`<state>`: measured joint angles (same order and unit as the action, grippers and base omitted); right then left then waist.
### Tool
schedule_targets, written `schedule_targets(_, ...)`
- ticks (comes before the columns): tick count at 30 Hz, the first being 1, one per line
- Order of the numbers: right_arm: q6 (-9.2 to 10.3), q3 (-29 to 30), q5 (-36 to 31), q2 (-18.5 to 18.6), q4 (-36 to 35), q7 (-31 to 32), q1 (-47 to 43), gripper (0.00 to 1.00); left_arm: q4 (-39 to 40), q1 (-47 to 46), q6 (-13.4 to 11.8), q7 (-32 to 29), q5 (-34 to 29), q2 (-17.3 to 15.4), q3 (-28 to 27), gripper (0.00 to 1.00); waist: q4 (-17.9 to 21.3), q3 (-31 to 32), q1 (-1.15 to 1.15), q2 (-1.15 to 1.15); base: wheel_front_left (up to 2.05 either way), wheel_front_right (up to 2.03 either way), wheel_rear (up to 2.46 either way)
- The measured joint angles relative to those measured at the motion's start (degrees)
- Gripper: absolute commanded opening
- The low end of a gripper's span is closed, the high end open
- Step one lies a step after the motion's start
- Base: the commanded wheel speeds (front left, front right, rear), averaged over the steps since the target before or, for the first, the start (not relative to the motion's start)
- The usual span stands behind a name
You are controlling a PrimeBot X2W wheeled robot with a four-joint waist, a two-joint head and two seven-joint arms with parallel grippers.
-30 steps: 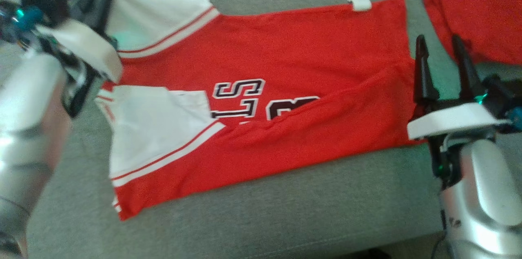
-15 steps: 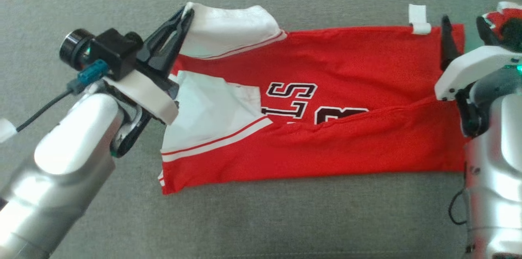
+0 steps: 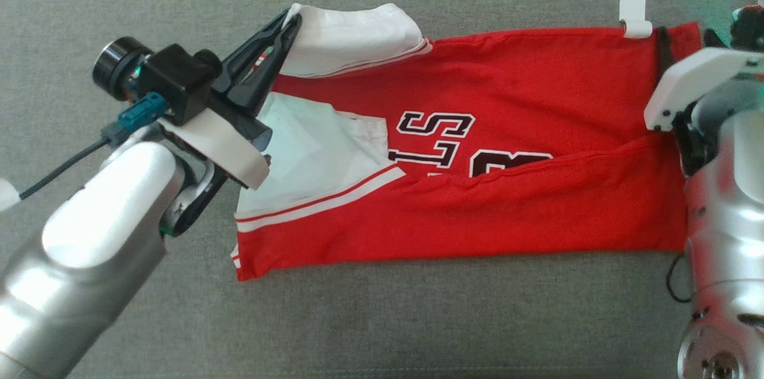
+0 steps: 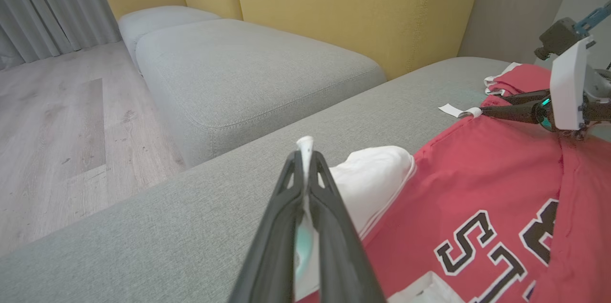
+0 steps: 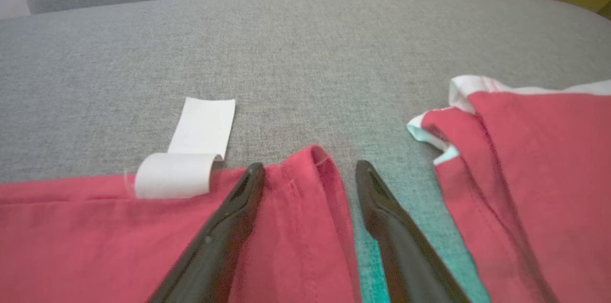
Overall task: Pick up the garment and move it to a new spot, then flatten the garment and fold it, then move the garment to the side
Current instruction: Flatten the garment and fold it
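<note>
The garment [image 3: 525,98], a red jersey with white sleeves and dark lettering, lies lengthwise on the grey cushion [image 3: 418,319], its near long edge folded over the print. My left gripper [image 3: 290,24] is shut on the far white sleeve [image 3: 352,39] and holds its edge slightly raised; in the left wrist view the white cloth sticks out between the closed fingertips [image 4: 310,160]. At the garment's far right corner my right gripper [image 3: 686,36] is open. Its two fingers straddle the red corner [image 5: 312,155] in the right wrist view, low over the cloth.
A white tag [image 5: 191,150] curls off the garment's far edge beside the right gripper. Just to the right lies a second red garment [image 5: 534,160]. Behind the cushion are a yellow backrest [image 4: 358,7], another grey seat [image 4: 248,69] and wooden floor [image 4: 47,117].
The head view has shifted, so the garment now sits squarer in it. My right gripper has moved from the garment's right edge to its far right corner. The left gripper still holds the sleeve.
</note>
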<state>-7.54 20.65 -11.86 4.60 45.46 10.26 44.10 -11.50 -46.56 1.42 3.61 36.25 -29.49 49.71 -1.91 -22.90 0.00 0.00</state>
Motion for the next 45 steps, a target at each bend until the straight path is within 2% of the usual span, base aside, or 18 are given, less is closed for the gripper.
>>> schedule_targets(1,0.00,-0.1,-0.4,0.2,1.0,-0.3,0.8,0.00,0.1,0.0,0.0,0.0,0.0,-0.3,0.0,0.00,0.1,-0.1,0.00,0.00,0.00,0.00,0.00)
schedule_targets(8,0.00,-4.8,0.5,1.5,6.0,-5.6,5.4,0.00,-2.1,-0.4,-0.4,0.0,1.2,-0.8,-1.7,0.00,1.7,0.4,0.00,0.00,0.00,0.00,0.00)
schedule_targets(15,0.00,-15.2,9.4,1.9,7.1,-11.8,13.3,0.00,-9.6,-6.5,0.2,0.9,0.8,-2.7,-3.8,0.00,4.5,0.9,0.00,0.00,0.00,0.00,0.00)
schedule_targets(17,0.00,-17.7,12.5,2.5,6.9,-12.9,15.4,0.00,-12.2,-9.1,1.1,1.4,0.5,-2.6,-4.2,0.00,5.2,0.6,0.00,0.00,0.00,0.00,0.00)
schedule_targets(19,0.00,-20.5,15.3,3.3,6.9,-13.5,16.8,0.00,-14.7,-11.9,2.2,2.1,-0.1,-2.2,-4.3,0.00,5.7,0.3,0.00,0.00,0.00,0.00,0.00)
schedule_targets(23,0.00,-23.2,20.7,3.7,7.2,-15.4,18.6,0.00,-20.7,-17.1,2.2,5.6,-0.9,-0.5,-5.5,0.00,6.5,-0.6,0.01,0.00,0.00,0.00,0.00)
schedule_targets(28,0.00,-26.3,24.6,5.6,8.2,-17.5,20.6,0.00,-25.7,-21.6,2.1,9.3,-2.0,3.4,-6.9,0.00,6.1,-0.8,0.00,0.00,0.00,0.00,0.00)
schedule_targets(36,0.00,-32.0,30.2,8.6,10.7,-18.7,18.5,0.00,-29.0,-17.6,3.7,10.7,-3.6,5.9,-4.6,0.00,4.3,1.2,0.00,0.00,0.00,0.00,0.00)
schedule_targets(45,0.00,-38.9,33.9,12.6,11.9,-19.0,11.7,0.00,-24.2,-8.3,4.7,10.9,-3.6,4.7,-2.6,0.00,2.4,4.4,-0.01,0.00,0.00,0.00,0.00)
